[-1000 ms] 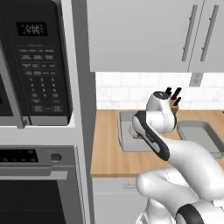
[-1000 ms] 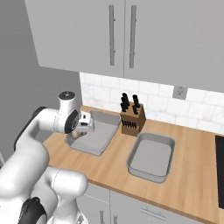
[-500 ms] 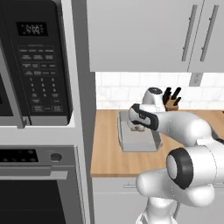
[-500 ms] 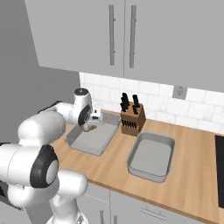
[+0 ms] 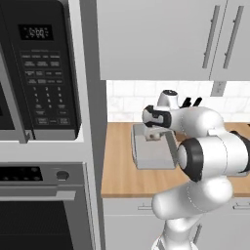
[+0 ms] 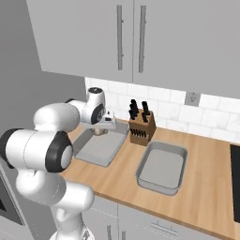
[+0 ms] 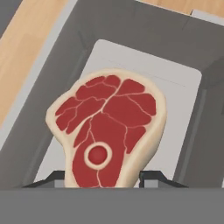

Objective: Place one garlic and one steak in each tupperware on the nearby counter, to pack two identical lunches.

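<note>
In the hand view a chunky red steak [image 7: 107, 127] with a pale fat edge hangs between my finger tips. My gripper [image 7: 104, 178] is shut on its lower end. Right below it lies the grey floor of a tupperware [image 7: 175, 87]. From the base views my gripper [image 5: 154, 134] [image 6: 100, 130] hovers over the back part of the left tupperware [image 5: 151, 157] [image 6: 98, 147] on the wooden counter [image 5: 117, 168]. A second tupperware [image 6: 161, 166] sits to the right with nothing in it. The garlic is out of view.
A knife block [image 6: 139, 130] stands against the tiled wall between the two containers. A microwave [image 5: 44, 73] and an oven [image 5: 39, 205] fill the tall unit at the counter's left end. Wall cabinets [image 6: 140, 42] hang above.
My arm has swung and folded so its links now arch over the counter. The gripper with the steak stayed over the left tupperware, shifting slightly toward the wall. The grip is unchanged.
</note>
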